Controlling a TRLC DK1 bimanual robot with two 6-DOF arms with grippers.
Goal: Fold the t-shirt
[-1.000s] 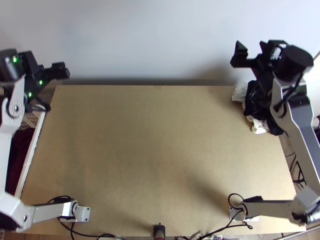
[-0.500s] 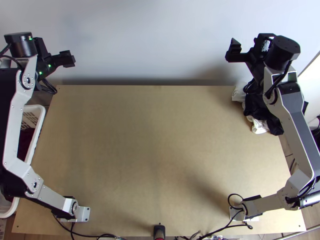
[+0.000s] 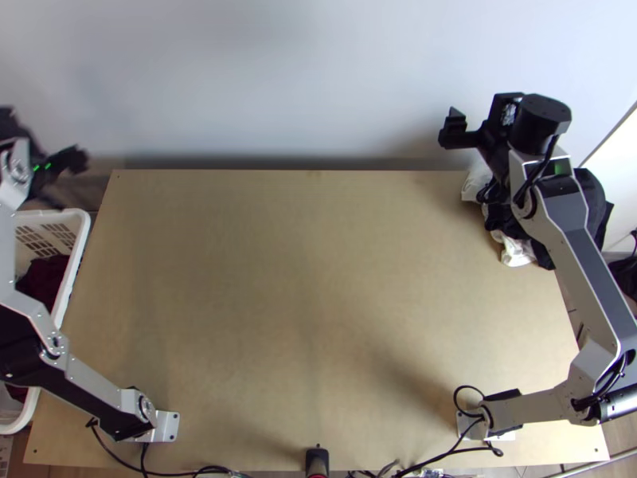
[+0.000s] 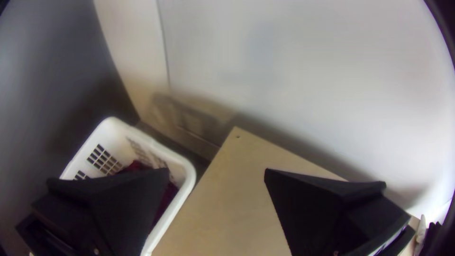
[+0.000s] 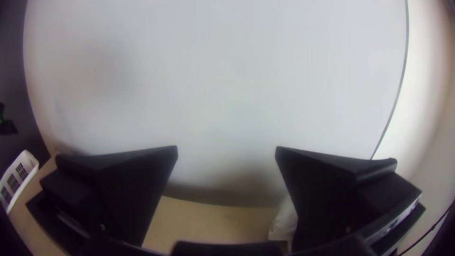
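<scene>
In the top view my left gripper hangs beyond the table's far left corner. Its wrist view has the left gripper open over the corner and basket, holding nothing. My right gripper is beyond the far edge at the right; in its wrist view the right gripper stands open facing the wall. No t-shirt is spread out. Dark red cloth lies bunched in the basket, seen too as red cloth. Black cloth and white cloth are heaped at the far right, partly under the right arm.
The light wooden table carries both arm bases at its near edge, with cables alongside. A white basket stands against its left side. Behind the far edge rises a pale wall. A black object sits at the near edge's middle.
My left gripper first shifted slightly up and right in the top view, then moved left and down. The right gripper has drifted left, first slightly up and then down. The cloths lie as before.
</scene>
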